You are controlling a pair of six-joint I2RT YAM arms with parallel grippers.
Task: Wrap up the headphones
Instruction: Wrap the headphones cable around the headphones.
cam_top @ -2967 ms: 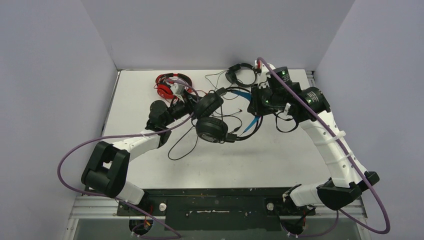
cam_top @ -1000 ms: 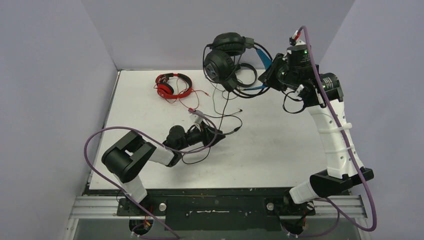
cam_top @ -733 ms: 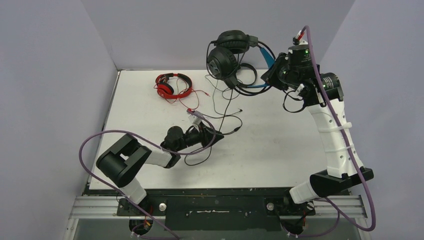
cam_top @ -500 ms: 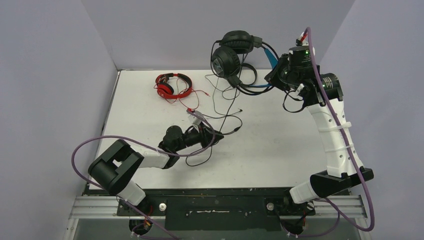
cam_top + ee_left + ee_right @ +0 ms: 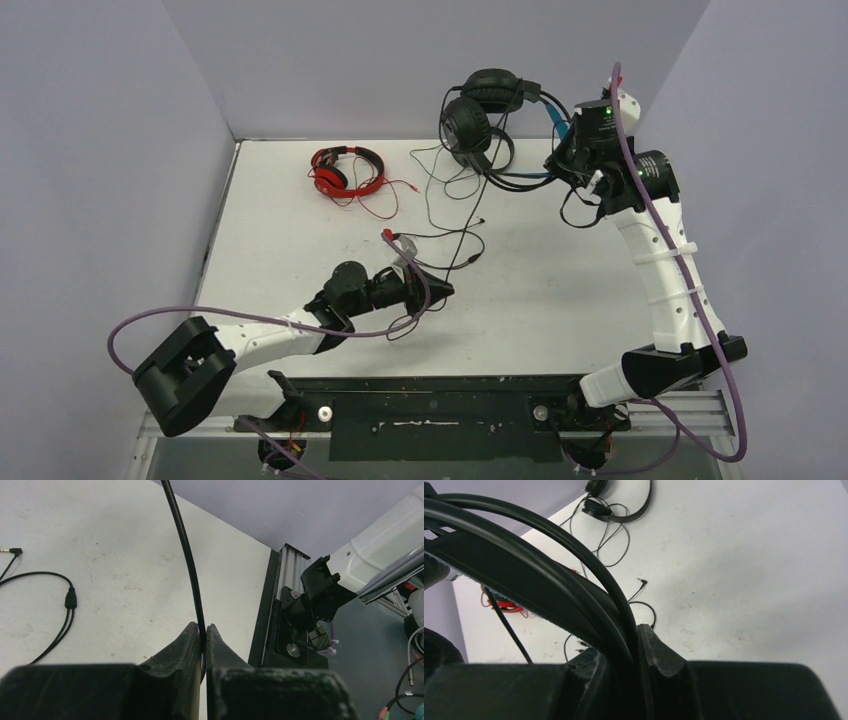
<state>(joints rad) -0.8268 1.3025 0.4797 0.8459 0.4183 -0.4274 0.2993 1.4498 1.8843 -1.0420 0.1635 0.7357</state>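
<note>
The blue-banded headphones point(image 5: 480, 105) hang in the air at the far right, black earcups close together, thin cords trailing down to the table. The red headphones point(image 5: 345, 170) lie flat at the far left of them. My right gripper point(image 5: 562, 160) stands high, clamped on the hanging pair's headband. My left gripper point(image 5: 204, 630) reaches low over the near middle, pinched tight on a thin black cable point(image 5: 186, 550). The table point(image 5: 580, 300) is white and the walls point(image 5: 400, 60) are pale lilac-grey.
</note>
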